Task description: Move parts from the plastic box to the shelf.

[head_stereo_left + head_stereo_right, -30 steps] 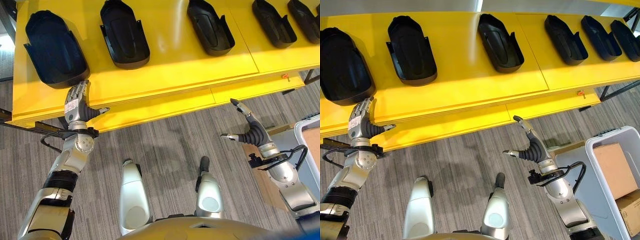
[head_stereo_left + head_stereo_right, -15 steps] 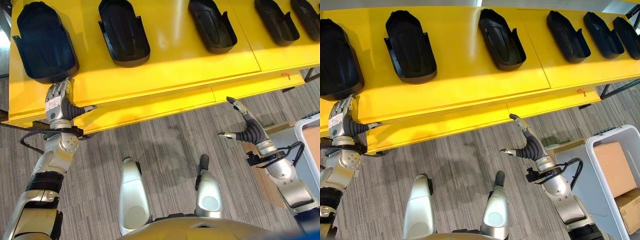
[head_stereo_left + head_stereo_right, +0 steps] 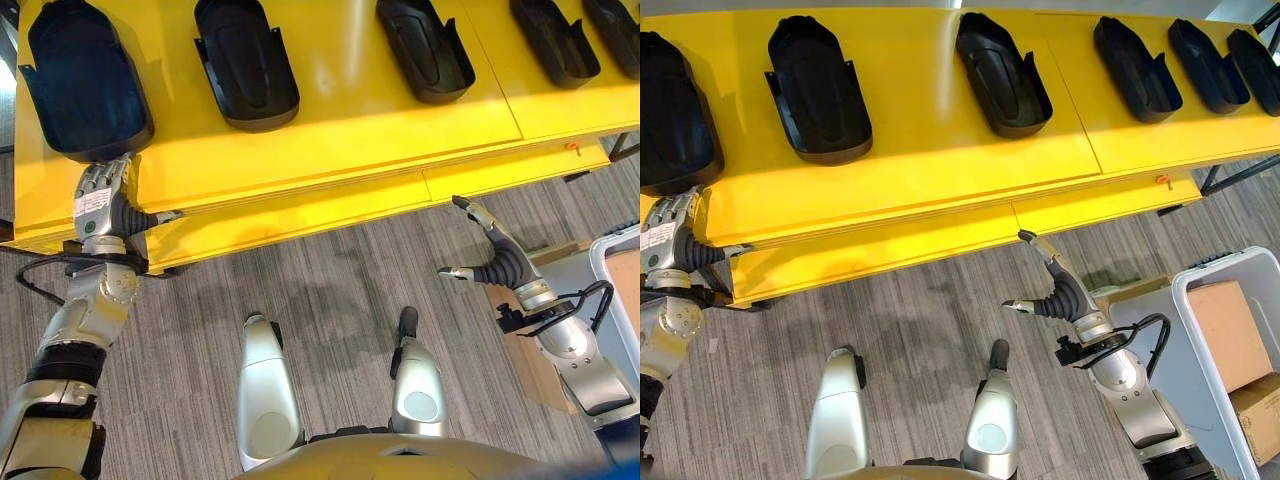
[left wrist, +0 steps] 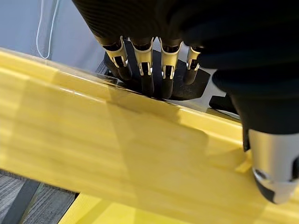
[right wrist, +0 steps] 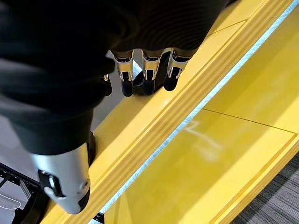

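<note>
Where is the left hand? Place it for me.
The left hand is at the shelf's front edge on the robot's left, fingers straight, just below the leftmost black part.

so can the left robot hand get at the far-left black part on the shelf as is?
Probably yes. The left robot hand is open at the shelf edge, its fingers straight and just short of the far-left black part, with nothing between them. The right robot hand hangs open over the floor.
</note>
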You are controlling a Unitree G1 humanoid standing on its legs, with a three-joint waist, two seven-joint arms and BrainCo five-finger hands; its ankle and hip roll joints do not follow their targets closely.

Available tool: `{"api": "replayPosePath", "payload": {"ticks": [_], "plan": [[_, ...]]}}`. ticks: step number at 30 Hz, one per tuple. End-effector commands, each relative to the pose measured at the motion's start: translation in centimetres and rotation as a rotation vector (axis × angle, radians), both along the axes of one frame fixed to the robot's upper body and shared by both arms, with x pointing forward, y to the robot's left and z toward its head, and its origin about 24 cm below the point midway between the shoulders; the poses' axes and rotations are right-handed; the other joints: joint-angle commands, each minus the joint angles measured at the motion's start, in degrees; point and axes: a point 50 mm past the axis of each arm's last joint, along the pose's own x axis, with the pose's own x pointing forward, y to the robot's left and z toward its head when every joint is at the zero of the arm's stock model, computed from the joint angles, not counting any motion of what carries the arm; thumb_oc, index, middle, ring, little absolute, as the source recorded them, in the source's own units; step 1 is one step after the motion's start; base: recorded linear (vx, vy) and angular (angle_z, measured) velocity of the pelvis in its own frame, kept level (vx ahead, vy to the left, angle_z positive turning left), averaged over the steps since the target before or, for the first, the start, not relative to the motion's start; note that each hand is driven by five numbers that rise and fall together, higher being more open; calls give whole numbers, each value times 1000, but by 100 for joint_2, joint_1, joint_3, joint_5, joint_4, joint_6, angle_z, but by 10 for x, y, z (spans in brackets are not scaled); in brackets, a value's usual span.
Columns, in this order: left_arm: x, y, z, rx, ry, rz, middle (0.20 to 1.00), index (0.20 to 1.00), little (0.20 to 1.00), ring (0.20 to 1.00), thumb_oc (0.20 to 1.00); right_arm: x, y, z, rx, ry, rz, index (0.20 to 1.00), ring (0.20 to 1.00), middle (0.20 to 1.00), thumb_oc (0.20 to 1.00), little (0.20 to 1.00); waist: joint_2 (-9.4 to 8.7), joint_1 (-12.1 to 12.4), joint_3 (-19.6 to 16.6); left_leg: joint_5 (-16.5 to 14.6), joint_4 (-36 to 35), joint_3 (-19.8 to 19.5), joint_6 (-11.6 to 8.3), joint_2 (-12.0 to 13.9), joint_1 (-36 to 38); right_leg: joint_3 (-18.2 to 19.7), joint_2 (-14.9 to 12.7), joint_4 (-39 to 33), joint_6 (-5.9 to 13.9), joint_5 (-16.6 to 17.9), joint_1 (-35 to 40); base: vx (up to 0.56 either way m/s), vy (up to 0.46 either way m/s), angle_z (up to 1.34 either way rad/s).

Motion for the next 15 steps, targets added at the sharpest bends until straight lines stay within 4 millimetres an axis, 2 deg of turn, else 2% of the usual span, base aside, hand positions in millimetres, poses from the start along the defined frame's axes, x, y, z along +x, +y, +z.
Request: {"api": "replayPosePath", "payload": {"ticks": [1,8,15], "plan": [[-2,42,45,56,-118,206,1000,1000,1000,1000,1000,1,-13,18,-14,-77,-5,1000,1000,1000,1000,1000,89,119,-156,684,-937,453,296,-248,322,193,-105,1236,11,-605,-321,0,0,0],[-1,58,71,105,-125,263,1000,1000,1000,1000,1000,0,-15,15,-23,-56,0,1000,1000,1000,1000,1000,97,77,-168,685,-916,476,304,-238,285,236,-101,1235,37,-572,-369,0,0,0],[-10,73,82,87,-127,326,1000,1000,1000,1000,1000,-2,-17,14,-35,-40,0,1000,1000,1000,1000,1000,93,90,-182,676,-885,478,312,-238,257,248,-102,1205,52,-547,-371,0,0,0]]}}
